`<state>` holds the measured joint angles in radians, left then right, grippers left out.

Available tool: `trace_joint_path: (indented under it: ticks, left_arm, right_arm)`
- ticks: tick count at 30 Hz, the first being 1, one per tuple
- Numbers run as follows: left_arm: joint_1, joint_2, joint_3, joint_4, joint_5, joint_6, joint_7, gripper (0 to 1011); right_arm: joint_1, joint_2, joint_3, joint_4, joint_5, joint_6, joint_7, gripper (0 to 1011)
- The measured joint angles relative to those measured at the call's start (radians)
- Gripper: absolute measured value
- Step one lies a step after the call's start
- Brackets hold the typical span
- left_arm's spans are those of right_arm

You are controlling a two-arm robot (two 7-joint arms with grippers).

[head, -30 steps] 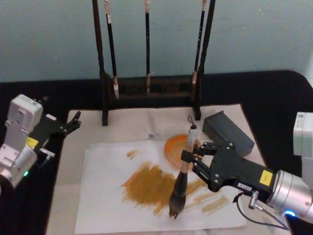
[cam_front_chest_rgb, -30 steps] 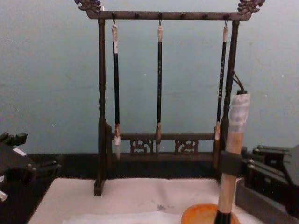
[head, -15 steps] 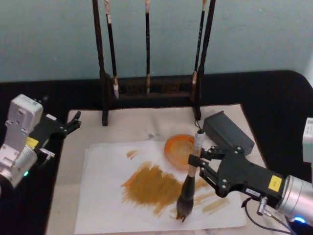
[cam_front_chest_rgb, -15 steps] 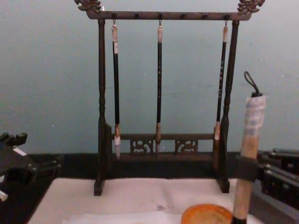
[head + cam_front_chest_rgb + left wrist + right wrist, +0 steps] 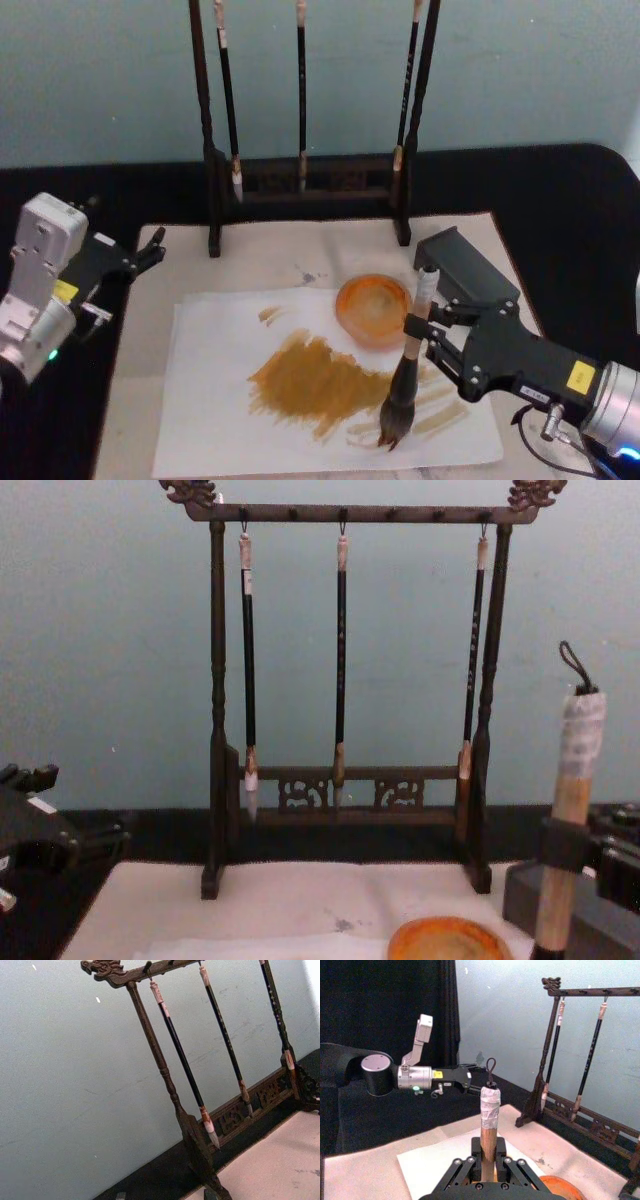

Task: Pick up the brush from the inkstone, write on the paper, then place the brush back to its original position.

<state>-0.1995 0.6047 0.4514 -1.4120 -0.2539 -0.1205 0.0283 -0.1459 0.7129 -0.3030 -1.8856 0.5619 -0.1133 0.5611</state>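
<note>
Right tool [image 5: 415, 332] was clamped on the tan handle of the brush [image 5: 404, 378], just above the black ferrule. The brush stood near upright with a slight lean. Its tuft appeared to touch the paper [image 5: 210, 420] at the right end of the ochre strokes [image 5: 310, 380], near the sheet's front edge. An orange dish [image 5: 373, 310] sat just beyond the tuft, and a dark grey block [image 5: 465, 262] lay behind the tool. Left tool [image 5: 148, 252] was parked at the left edge of the felt mat [image 5: 300, 255], well apart; it was open.

Judged step: a writing stroke.
- Light, even pressure seemed best, with only the lower tuft bearing.
- The thin sheet looked weighted only by the dish at its far edge, so dragging rather than pushing should avoid rucking it.
- The stroke needed to end short of the front edge.
- The tool body needed to stay off the dish.
</note>
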Motion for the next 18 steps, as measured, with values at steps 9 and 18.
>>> trace_joint_path:
  ticks: [9,18]
  left_arm:
    - [0.000,0.000,0.000,0.000,0.000,0.000,0.000,1010]
    - [0.000,0.000,0.000,0.000,0.000,0.000,0.000,1010]
  right_arm:
    - [-0.020,0.001,0.025,-0.005,-0.007,0.000,-0.008,160]
    - [-0.040,0.001,0.049,-0.012,-0.013,0.000,-0.017,161]
